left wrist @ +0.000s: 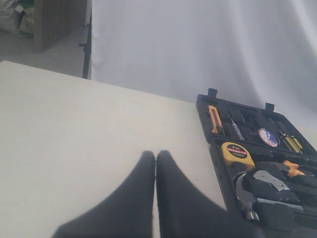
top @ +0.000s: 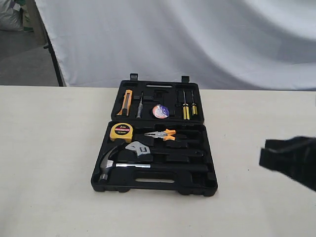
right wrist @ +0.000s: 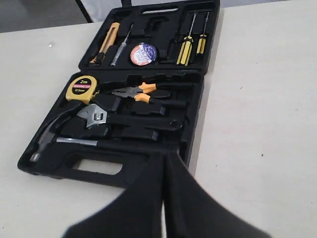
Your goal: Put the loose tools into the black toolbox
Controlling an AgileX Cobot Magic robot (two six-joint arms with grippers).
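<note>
left gripper (left wrist: 155, 157): closest to my left camera; its two black fingers are pressed together at the tips with nothing between them; it hangs over bare table (left wrist: 74, 129), well to the left of the case
right gripper (right wrist: 164, 158): fingers together too, holding nothing; it is near the front right of the case and not touching it; in my exterior view it is only a dark blur at the right edge
black toolbox (top: 170, 188): open and flat on the table, in the middle of my exterior view; two halves, one in front of the other; a long slot cut-out (top: 154, 180) runs along the near edge
hammer (top: 118, 164): in the near half, just behind the slot; steel head to the left, black shaft running right
wrench (top: 143, 150): near half, just behind the hammer; silver head left, black shaft right
tape measure (top: 121, 130): yellow, at the back left of the near half
pliers (top: 163, 134): orange handles, just right of the tape measure, nose pointing left
tape roll (top: 160, 111): in the far half, in a middle recess, bluish-white label facing up
far half, other tools: an orange knife (top: 127, 102) at the left; a slim silver tool (top: 139, 106) beside it; two yellow-handled screwdrivers (top: 186, 111) right of the roll
behind: a white cloth (top: 197, 39) hangs past the table's far edge
</note>
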